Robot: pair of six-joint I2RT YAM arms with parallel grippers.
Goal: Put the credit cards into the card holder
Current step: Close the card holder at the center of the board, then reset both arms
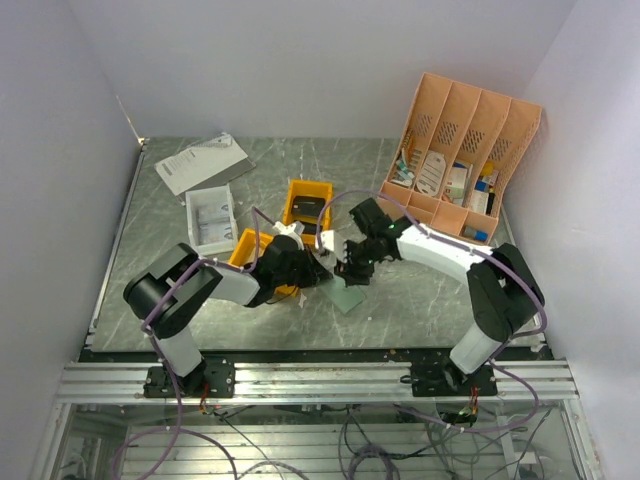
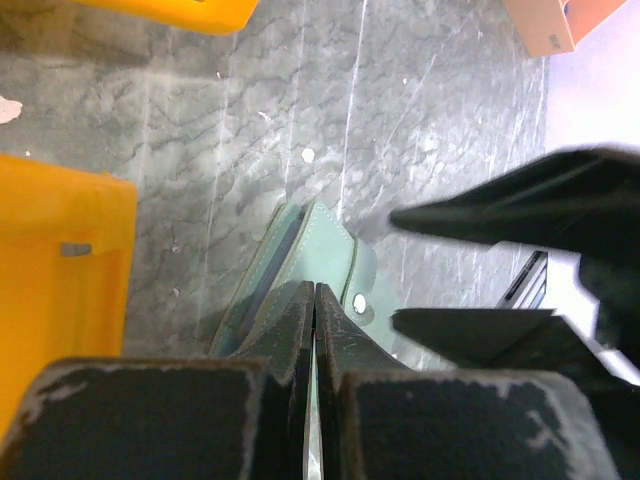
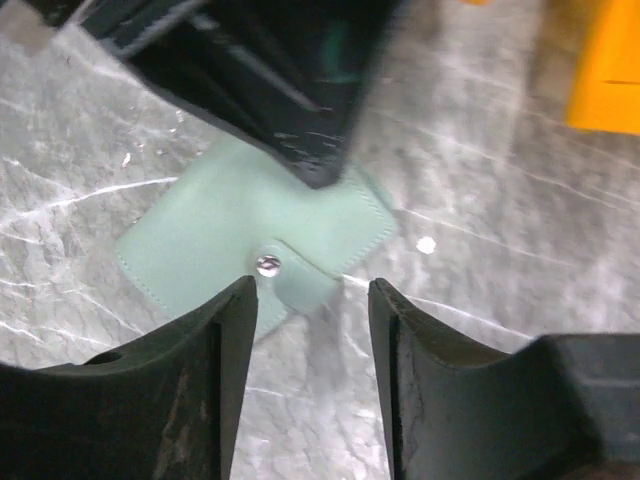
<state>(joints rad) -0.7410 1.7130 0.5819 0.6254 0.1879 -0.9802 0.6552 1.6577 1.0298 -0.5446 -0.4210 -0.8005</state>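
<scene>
The card holder (image 1: 346, 296) lies flat and closed on the grey marbled table, pale green with a metal snap tab (image 3: 267, 264). It also shows in the left wrist view (image 2: 330, 250). My left gripper (image 1: 320, 268) is just above its left part; its fingers (image 2: 290, 330) are shut with only a thin gap between them. My right gripper (image 1: 352, 268) is open and empty, its fingertips (image 3: 240, 300) straddling the snap tab. The two grippers are close together over the holder.
Two orange bins (image 1: 307, 200) (image 1: 246, 247) stand just behind the grippers, one holding a black block (image 1: 308, 209). A white box (image 1: 211, 220) and papers (image 1: 200, 162) lie at the back left. A peach desk organiser (image 1: 460, 160) stands at the back right.
</scene>
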